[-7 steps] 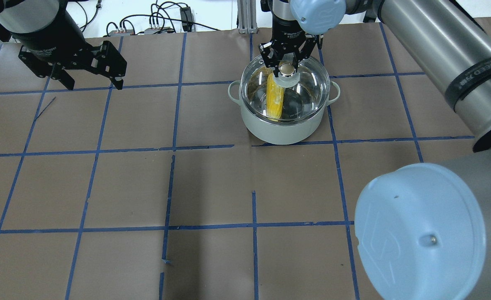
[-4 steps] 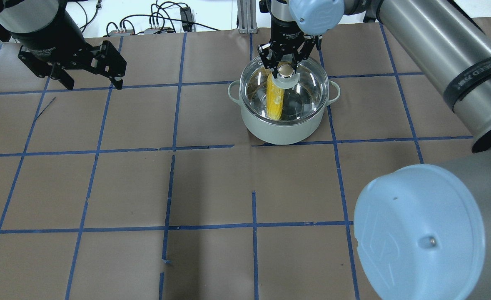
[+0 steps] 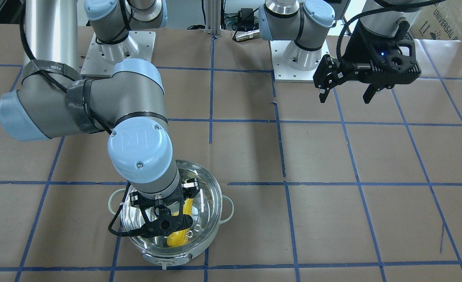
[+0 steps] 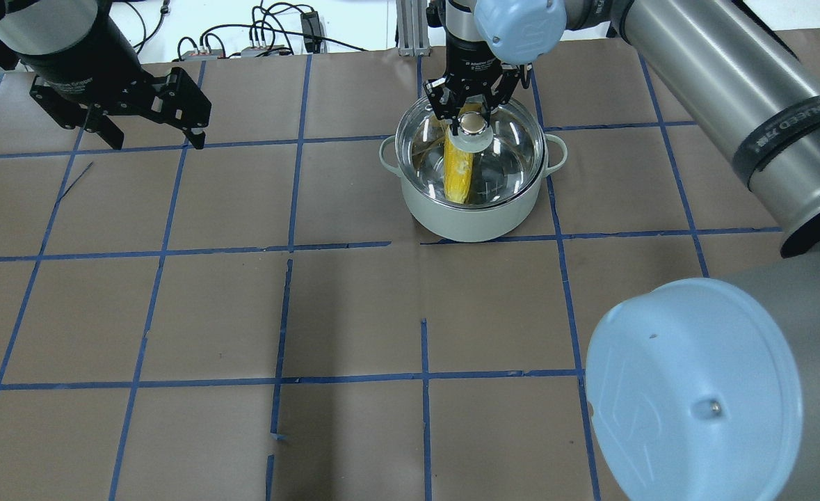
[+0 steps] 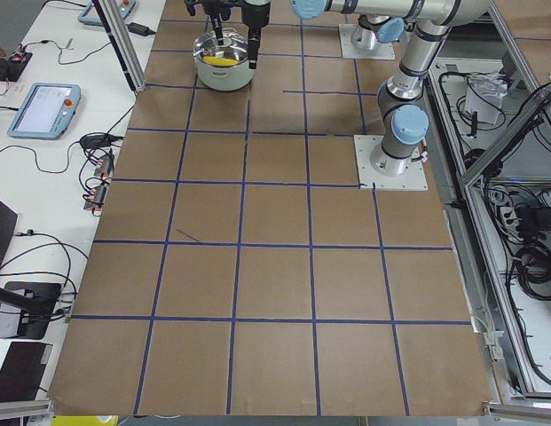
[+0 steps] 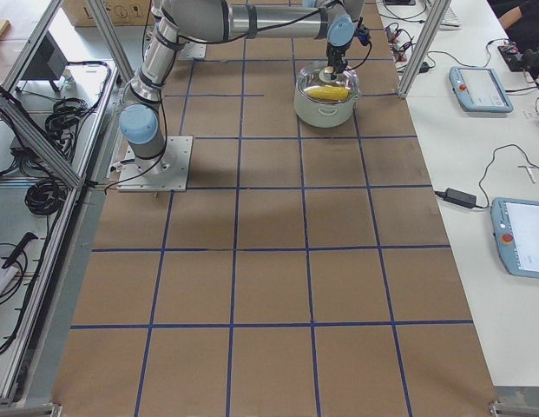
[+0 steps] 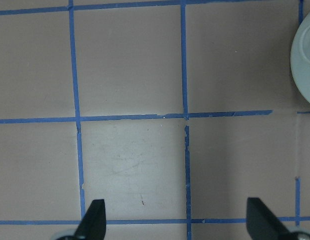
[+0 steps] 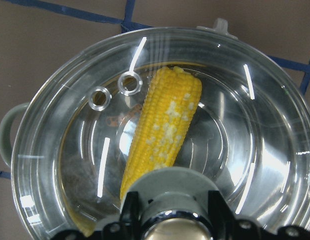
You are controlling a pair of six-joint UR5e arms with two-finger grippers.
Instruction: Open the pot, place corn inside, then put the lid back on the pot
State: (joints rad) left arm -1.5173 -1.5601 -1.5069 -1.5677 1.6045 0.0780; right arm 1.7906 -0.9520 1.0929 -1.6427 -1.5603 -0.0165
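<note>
Currently you have the pot (image 4: 476, 223) standing on the table (image 4: 354, 313), on the robot's right side; the corn (image 4: 458, 170) lies inside it, seen through the glass; the lid (image 4: 514, 153) covers the pot's mouth, though whether its rim is fully seated cannot be told. Right gripper (image 4: 472, 120): directly above the pot, fingers pinching the lid's centre knob (image 8: 169, 187) from both sides. Left gripper (image 4: 159, 136): hanging over the table well apart from the pot, fingers spread wide.
</note>
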